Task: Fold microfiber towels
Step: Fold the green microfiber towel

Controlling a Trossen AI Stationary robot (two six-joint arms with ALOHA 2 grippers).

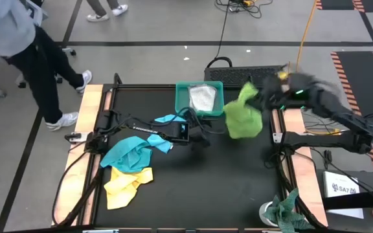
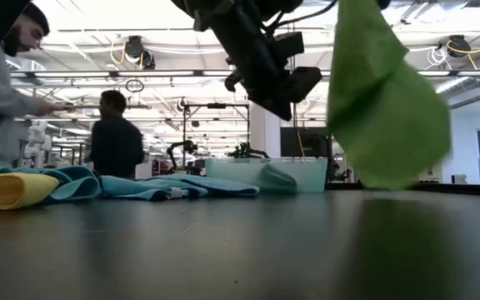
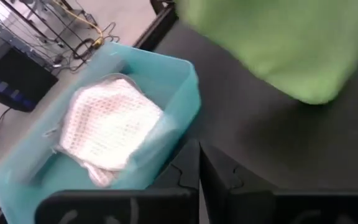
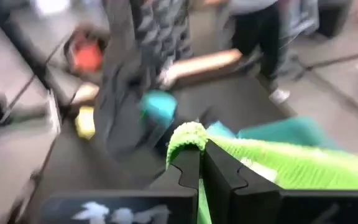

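My right gripper [image 1: 252,87] is at the far right of the table, shut on a lime green towel [image 1: 243,116] that hangs below it; the towel also shows in the low view [image 2: 386,100] and the left wrist view [image 3: 291,43]. My left gripper [image 1: 203,131] is shut and empty above the table's middle, near the teal tray [image 1: 181,97]; it also shows in the left wrist view [image 3: 199,165]. Turquoise and light blue towels [image 1: 135,150] lie crumpled at the left, partly over a yellow towel [image 1: 127,184]. My right gripper pinches a bunched fold of the green towel [image 4: 188,134] between its two fingers [image 4: 225,171], at the towel's top end. The fold bulges out past the fingertips. The rest hangs slack below the gripper, and its lower end [image 2: 390,179] looks clear of the table.
The teal tray holds a pale folded cloth [image 1: 203,97]. A mottled green-and-white rag [image 1: 283,210] lies at the near right corner. A person [image 1: 24,52] stands beyond the table's far left corner. Bare black tabletop [image 1: 212,188] spreads at the near middle.
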